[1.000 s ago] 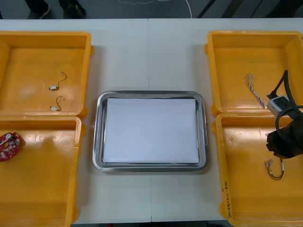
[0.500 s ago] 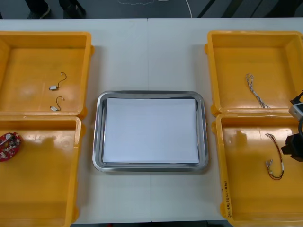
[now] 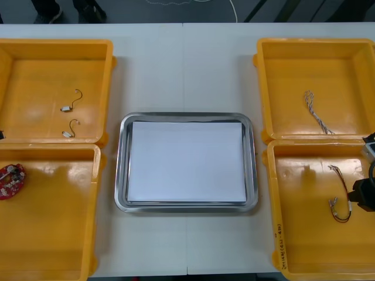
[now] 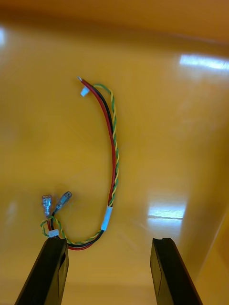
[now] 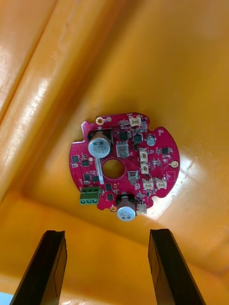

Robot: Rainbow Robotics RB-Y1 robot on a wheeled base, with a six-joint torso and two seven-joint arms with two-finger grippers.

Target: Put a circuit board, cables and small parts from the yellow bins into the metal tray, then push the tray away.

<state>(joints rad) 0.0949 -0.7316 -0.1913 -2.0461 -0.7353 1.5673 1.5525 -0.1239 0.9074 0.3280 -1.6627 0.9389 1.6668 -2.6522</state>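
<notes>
The shiny metal tray, white inside, sat on the light desk with nothing loaded yet. Left of the tray, in the nearer yellow plastic bin, the round red circuit board lay flat beneath the left claw. Its fingers stood wide apart, released and touching nothing, probably lined up for a grasp. Right of the tray, the right claw hung equally open over the twisted red and yellow cable, holding nothing.

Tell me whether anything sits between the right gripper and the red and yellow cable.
Nothing visible does. The right gripper hangs open over the red and yellow cable, which lies alone on the floor of the yellow bin.
</notes>
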